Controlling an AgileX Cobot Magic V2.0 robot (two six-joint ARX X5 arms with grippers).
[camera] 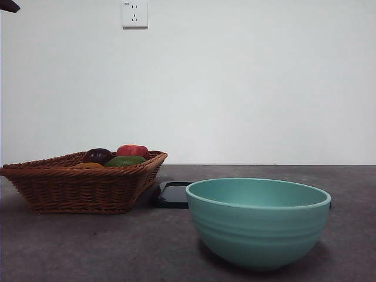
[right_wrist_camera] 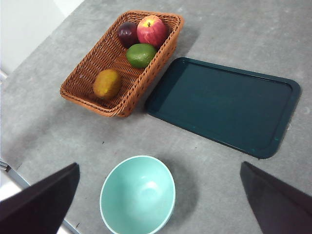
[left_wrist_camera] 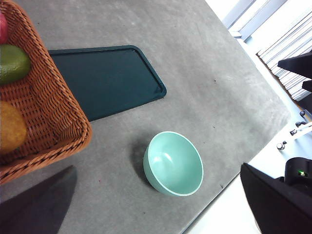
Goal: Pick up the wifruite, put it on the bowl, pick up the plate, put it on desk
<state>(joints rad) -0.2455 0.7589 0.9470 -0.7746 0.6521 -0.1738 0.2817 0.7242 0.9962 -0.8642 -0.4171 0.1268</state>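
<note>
Right wrist view gives me the whole layout: the wifruite [right_wrist_camera: 107, 83] lies in the near end of a wicker basket [right_wrist_camera: 83, 68], apart from a green fruit [right_wrist_camera: 141, 54], a dark purple fruit [right_wrist_camera: 127, 33] and a red apple [right_wrist_camera: 151, 29] bunched at the far end. A dark green tray [right_wrist_camera: 224, 105] sits flat just beside the basket's long side, and the bowl [right_wrist_camera: 137, 196] stands on its own on the grey surface [right_wrist_camera: 39, 122], near both but touching neither.

Both pairs of fingers hang high above everything with nothing between them: I see the right gripper [right_wrist_camera: 156, 204] spread wide, and the left gripper [left_wrist_camera: 165, 204] likewise released, above the bowl and the basket corner.

In the front view the basket rim hides most of the wifruite; only an orange sliver [camera: 88, 165] shows beside the green fruit. The tray is a thin dark strip [camera: 173, 194] behind the bowl, its right part blocked by the bowl. A black tip [camera: 9, 6] sits at the top left corner; I cannot tell which arm it is.

The bowl stands close to the surface's edge in both wrist views. Open grey surface lies around the bowl, and the basket's walls ring the fruit.
</note>
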